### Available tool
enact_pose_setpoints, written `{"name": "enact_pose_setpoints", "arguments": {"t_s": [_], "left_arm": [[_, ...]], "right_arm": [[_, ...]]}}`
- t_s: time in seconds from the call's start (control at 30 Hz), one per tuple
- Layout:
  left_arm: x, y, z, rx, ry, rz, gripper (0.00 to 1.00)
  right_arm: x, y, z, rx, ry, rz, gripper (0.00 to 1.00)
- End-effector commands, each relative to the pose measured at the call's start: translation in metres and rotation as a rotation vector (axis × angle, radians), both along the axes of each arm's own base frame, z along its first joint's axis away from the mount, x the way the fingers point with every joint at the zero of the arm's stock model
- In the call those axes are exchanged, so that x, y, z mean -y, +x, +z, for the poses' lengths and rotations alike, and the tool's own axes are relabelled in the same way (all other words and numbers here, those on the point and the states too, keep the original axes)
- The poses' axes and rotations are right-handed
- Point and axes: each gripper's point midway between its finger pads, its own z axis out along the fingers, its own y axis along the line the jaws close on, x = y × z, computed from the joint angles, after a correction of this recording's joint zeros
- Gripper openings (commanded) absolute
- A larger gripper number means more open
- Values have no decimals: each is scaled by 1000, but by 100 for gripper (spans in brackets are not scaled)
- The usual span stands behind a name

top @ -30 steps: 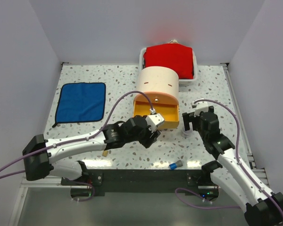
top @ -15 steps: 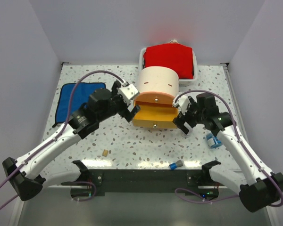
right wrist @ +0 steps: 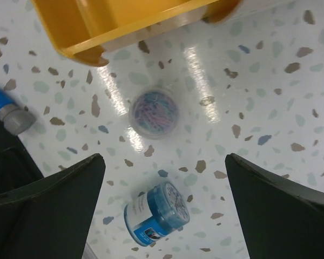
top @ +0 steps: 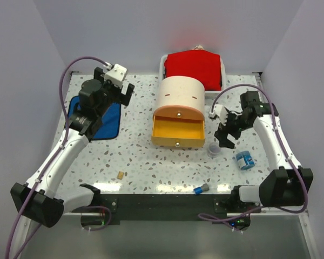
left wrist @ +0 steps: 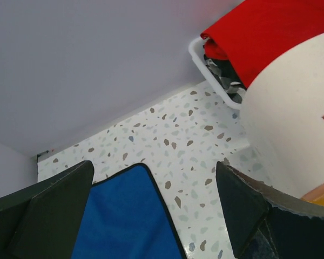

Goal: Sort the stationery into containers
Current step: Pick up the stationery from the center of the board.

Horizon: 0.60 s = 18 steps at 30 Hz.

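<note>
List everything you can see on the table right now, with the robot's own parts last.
drawer unit: one, cream, centre back
drawer: one, yellow, pulled open from the unit
tray: one, white, behind the unit
red cloth: one, in the tray
blue cloth: one, left side
cup: one, clear, holds clips, right of the drawer
jar: one, blue, near the cup
eraser: one, tan, front left
cap: one, blue-grey, front edge
left tool: black, open, near the blue cloth
right tool: black, open, near the cup

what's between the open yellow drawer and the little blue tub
The clear cup stands between drawer and tub, touching neither; the right wrist view shows it.
</note>
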Motion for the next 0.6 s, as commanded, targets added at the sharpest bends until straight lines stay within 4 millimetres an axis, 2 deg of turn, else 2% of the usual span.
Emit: {"name": "enact_pose_setpoints", "arguments": {"t_s": [0.0, 0.07, 0.13, 0.2, 0.23, 0.3, 0.33, 0.57], "left_arm": [[-31, 24, 32, 66, -124, 100, 100], [-46, 32, 28, 48, -149, 135, 100], [-52, 37, 26, 40, -159, 151, 100], [-57, 40, 23, 42, -148, 162, 100], [-58, 42, 21, 39, -145, 167, 100], [-61, 45, 19, 36, -145, 177, 100], [-62, 47, 17, 32, -144, 178, 100], [-64, 50, 5, 1, -141, 179, 100]], "right_arm": [[-2, -18, -27, -88, -5, 198, 99], [-1, -9, -39, -60, -20, 214, 99], [1, -8, -47, -36, -36, 227, 99], [4, 3, -51, 44, -61, 251, 99], [4, -2, -59, 46, -66, 265, 99], [4, 2, -60, 121, -77, 297, 99], [2, -3, -68, 113, -69, 307, 99], [-1, 7, -83, 32, -40, 265, 99]]}}
